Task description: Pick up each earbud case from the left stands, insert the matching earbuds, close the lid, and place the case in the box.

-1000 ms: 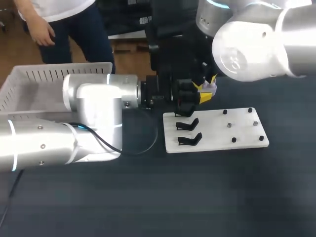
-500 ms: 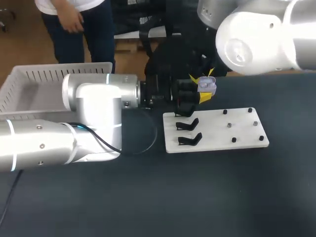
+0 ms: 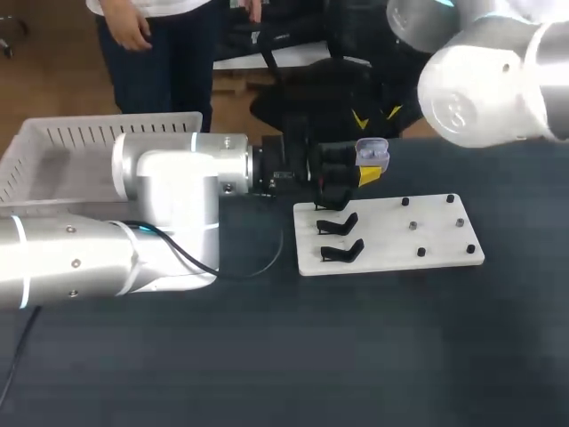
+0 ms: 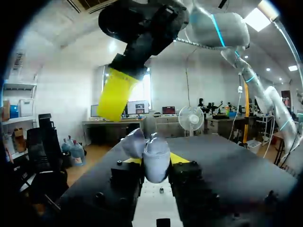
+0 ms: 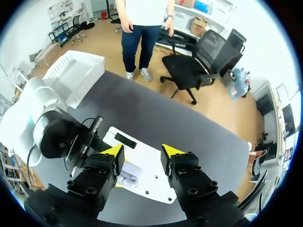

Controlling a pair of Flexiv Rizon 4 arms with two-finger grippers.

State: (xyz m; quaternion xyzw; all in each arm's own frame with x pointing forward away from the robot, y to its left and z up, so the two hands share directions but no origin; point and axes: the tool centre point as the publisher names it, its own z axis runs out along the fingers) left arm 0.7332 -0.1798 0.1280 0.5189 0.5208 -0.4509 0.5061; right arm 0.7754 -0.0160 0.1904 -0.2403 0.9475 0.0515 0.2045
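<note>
Head view shows the left gripper reaching in level from the left, its jaws closed narrowly on a pale case held in the air above the middle of the far edge of the white board. The right gripper hangs above and slightly behind the case, its jaws wide and holding nothing. In the left wrist view the lid stands raised and leaning to one side; whether earbuds sit inside cannot be told. The step in hand looks like work on the open case, most likely shutting the lid. To do it well, the left arm should keep the case steady and level while the right gripper comes down on the lid's free edge and presses it gently toward the body, rather than pushing sideways and twisting the case out of the grip. Two black stands on the board carry nothing. The box sits well to the left, largely behind the left arm, and its contents cannot be made out.
</note>
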